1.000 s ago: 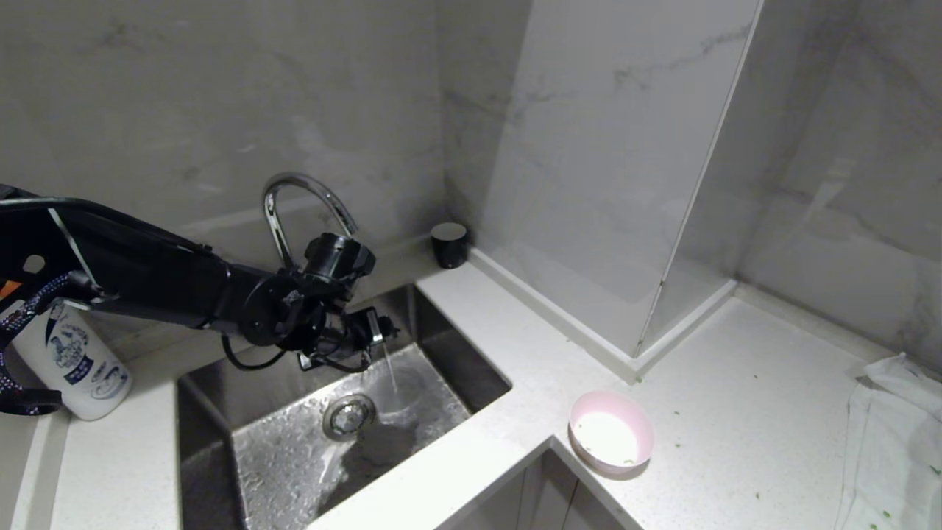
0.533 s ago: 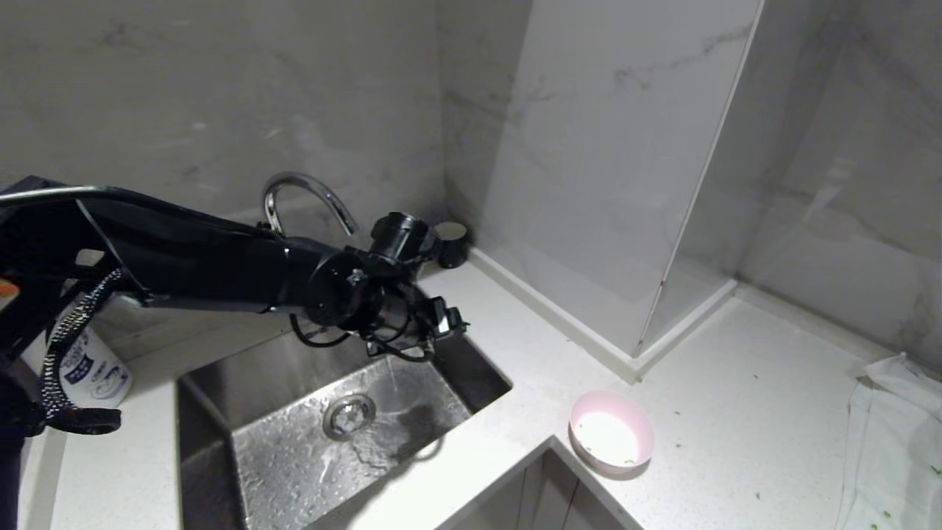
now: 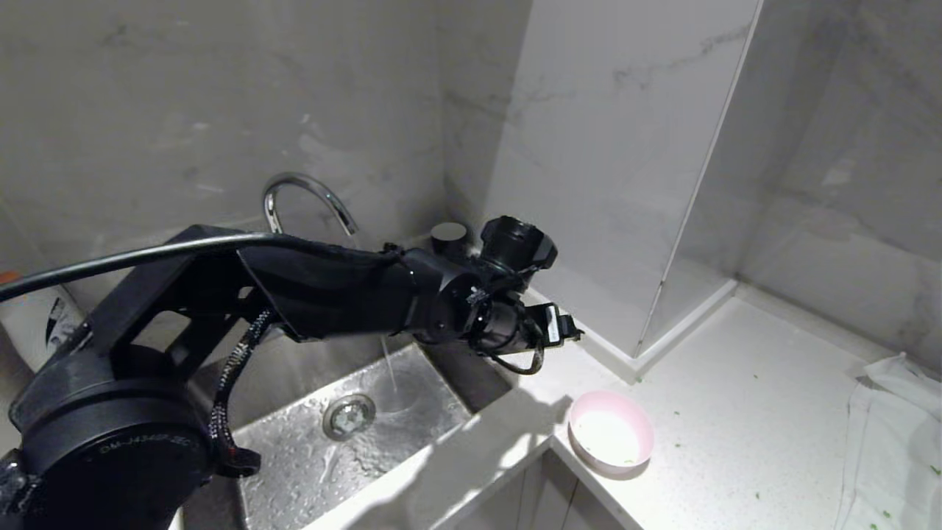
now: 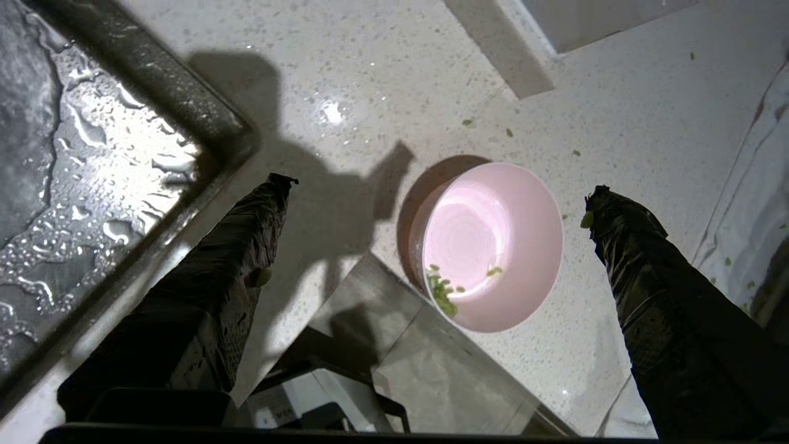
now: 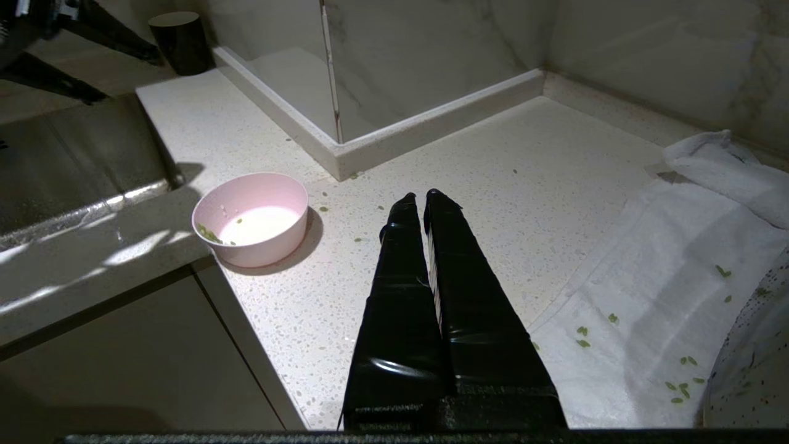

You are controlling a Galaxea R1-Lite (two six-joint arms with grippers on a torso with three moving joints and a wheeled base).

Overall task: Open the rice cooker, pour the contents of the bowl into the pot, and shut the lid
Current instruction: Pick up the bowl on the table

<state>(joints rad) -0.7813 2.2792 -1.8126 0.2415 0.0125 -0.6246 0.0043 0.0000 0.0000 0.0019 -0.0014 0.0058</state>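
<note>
The small pink bowl (image 3: pixel 611 440) stands on the white counter near its inner front corner. A few green bits, the contents (image 4: pixel 441 290), cling to its pink inside. My left gripper (image 3: pixel 570 333) hangs above the counter between the sink and the bowl. In the left wrist view it (image 4: pixel 441 185) is open wide and empty, with the bowl (image 4: pixel 493 246) below it between the two fingers. My right gripper (image 5: pixel 422 195) is shut and empty, high over the counter to the right of the bowl (image 5: pixel 253 219). The rice cooker, its lid and the pot are out of view.
Water runs from the curved faucet (image 3: pixel 309 191) into the steel sink (image 3: pixel 471 375) on the left. A dark cup (image 3: pixel 449 237) stands at the back corner. A white towel (image 3: pixel 890 434) with green bits lies at the right, next to a speckled round rim (image 5: pixel 758 357).
My left arm has swung right, from over the sink under the faucet to over the counter beside the bowl. Its gripper stayed open. The bowl has not moved.
</note>
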